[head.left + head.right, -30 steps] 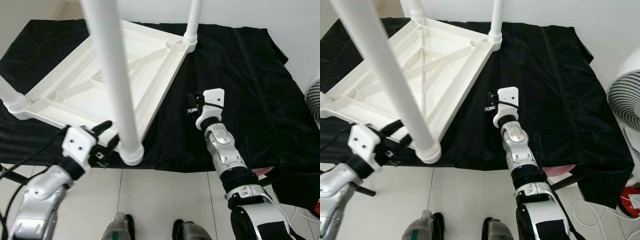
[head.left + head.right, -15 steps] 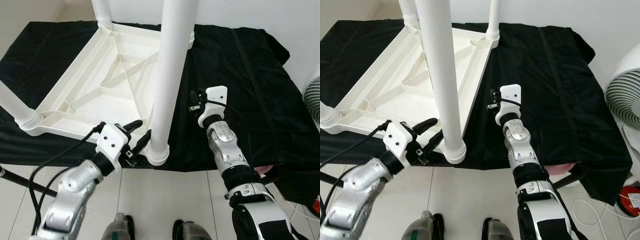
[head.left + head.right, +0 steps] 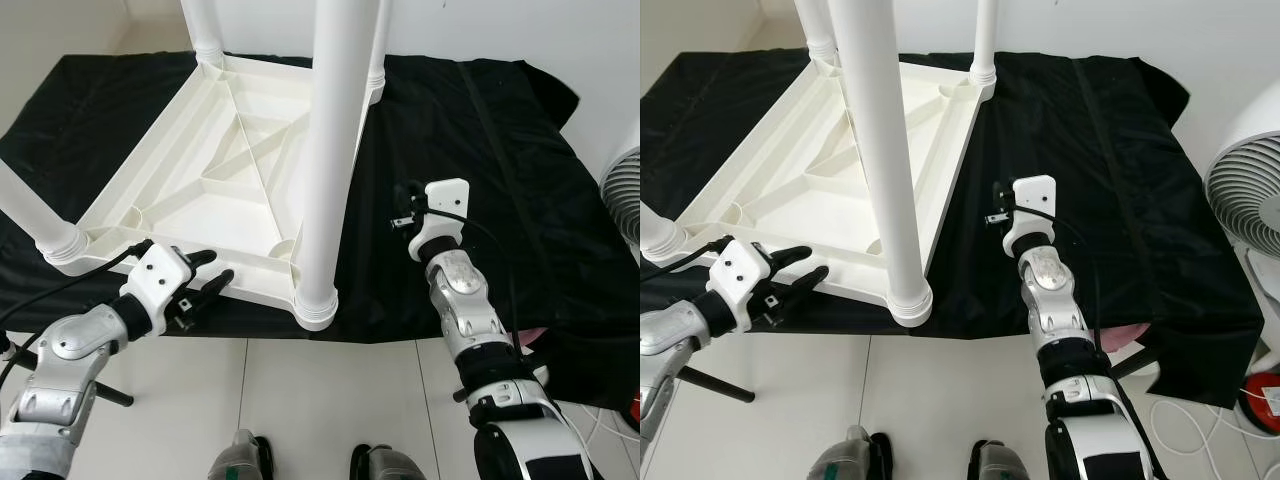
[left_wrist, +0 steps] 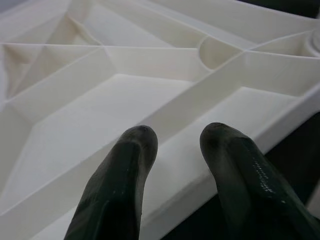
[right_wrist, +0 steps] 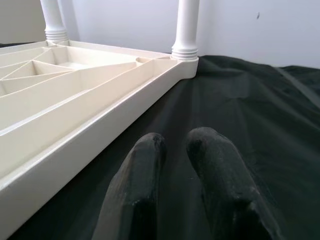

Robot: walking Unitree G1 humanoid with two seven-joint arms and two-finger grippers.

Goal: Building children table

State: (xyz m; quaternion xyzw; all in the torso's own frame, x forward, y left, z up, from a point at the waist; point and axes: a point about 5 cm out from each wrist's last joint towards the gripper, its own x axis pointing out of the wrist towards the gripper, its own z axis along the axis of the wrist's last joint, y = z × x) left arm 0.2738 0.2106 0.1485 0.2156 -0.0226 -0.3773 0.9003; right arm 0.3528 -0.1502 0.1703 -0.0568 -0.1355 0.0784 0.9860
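A white plastic children's table [image 3: 190, 215] lies upside down on a black cloth [image 3: 490, 140], its ribbed underside facing up. Its white legs stand upward: the near one [image 3: 330, 150], one at the left [image 3: 35, 215] and two at the back [image 3: 205, 25]. My left gripper [image 3: 215, 267] is open at the table's front rim [image 4: 210, 165], left of the near leg's foot, its fingertips [image 4: 137, 145] just over the rim and holding nothing. My right gripper [image 5: 175, 140] hovers slightly open over the cloth, right of the table's side rim [image 5: 75, 145] and apart from it.
The cloth's front edge hangs over a white tiled floor [image 3: 330, 400], where my feet [image 3: 240, 460] show. A white fan [image 3: 1245, 195] stands at the right, with a white cable and a red object [image 3: 1262, 400] on the floor below it.
The table has turned, and its near leg has moved right. My left gripper has moved left along the front rim, away from that leg's foot. The right gripper shifted slightly right.
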